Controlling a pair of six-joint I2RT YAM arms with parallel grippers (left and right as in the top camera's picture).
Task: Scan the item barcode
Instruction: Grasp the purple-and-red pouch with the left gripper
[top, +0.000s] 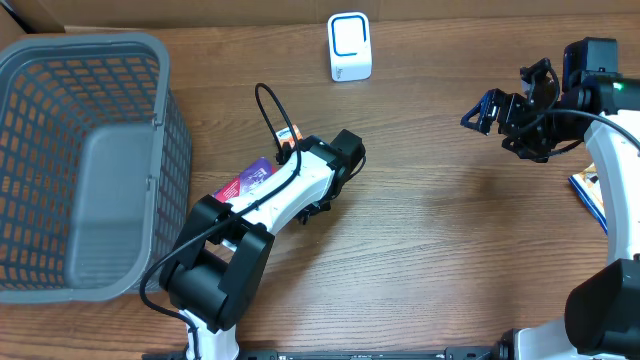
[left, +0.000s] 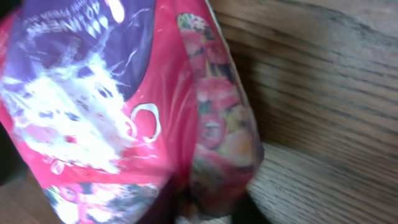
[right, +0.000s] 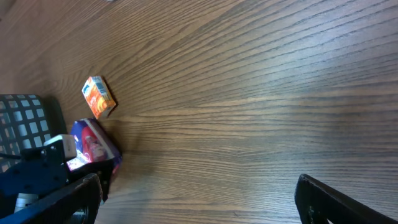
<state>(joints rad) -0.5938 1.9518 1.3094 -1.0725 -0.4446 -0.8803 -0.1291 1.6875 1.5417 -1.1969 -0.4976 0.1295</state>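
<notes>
Grey plastic mesh basket (top: 90, 40) sits at the wooden table's (top: 420, 230) left edge. Left of centre, my left gripper (left: 211, 214) is right at the glossy pink-and-purple packet (top: 248, 181); I cannot tell whether it pinches it. White boxy scanner (top: 349, 46) stands at the far edge. My right gripper (right: 205, 208) hangs spread wide near the right edge.

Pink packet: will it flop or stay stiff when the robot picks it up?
Probably floppy: the pink packet looks like thin, wrinkled plastic film. It is likely slippery too, since its surface shines with glare. It looks like a soft bag, not a round thing, so it probably won't roll.
</notes>
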